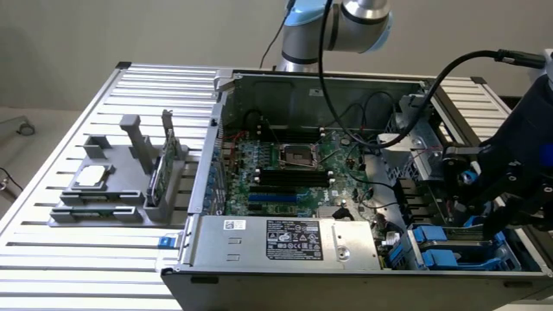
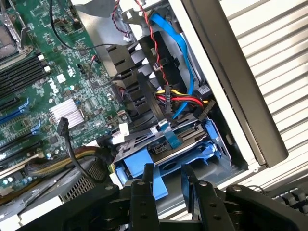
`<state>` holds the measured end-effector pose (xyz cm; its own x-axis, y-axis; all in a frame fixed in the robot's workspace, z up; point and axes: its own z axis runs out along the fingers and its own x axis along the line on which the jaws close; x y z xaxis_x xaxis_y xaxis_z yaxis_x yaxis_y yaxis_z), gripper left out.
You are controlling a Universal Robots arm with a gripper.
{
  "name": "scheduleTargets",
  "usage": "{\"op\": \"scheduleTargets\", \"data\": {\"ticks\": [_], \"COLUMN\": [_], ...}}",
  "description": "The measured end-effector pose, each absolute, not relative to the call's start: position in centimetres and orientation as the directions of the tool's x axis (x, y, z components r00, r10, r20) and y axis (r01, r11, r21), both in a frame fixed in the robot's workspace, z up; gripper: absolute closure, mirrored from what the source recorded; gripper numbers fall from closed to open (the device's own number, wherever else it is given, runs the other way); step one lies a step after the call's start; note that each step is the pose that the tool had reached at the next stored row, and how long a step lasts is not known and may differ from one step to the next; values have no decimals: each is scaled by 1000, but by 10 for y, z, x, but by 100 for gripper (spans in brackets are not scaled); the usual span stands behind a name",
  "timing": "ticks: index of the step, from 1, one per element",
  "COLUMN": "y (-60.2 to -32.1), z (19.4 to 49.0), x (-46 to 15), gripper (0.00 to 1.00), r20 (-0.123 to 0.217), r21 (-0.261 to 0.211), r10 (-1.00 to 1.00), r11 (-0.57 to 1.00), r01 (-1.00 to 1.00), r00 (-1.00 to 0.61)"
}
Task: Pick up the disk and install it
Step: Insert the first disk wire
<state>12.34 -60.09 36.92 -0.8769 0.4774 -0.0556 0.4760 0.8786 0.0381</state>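
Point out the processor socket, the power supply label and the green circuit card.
processor socket (image 1: 294,155), exterior view, centre of its metal frame.
power supply label (image 1: 294,240), exterior view, middle of its dark panel.
green circuit card (image 1: 159,176), exterior view, its upright face.

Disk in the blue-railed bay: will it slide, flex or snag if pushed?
The disk looks like rigid metal, so it probably won't flex. Its blue rails look like smooth plastic, so it likely slides straight. The red and yellow cables close by might snag.

Pincer (image 2: 167,167) half-open, pointed downward
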Motion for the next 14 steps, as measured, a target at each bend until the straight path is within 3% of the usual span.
{"op": "scheduleTargets", "data": {"ticks": [14], "y": [-601], "z": [367], "x": [125], "gripper": [63], "r20": [-56], "r21": [38], "r10": [626], "r11": [780], "r01": [625], "r00": [-778]}}
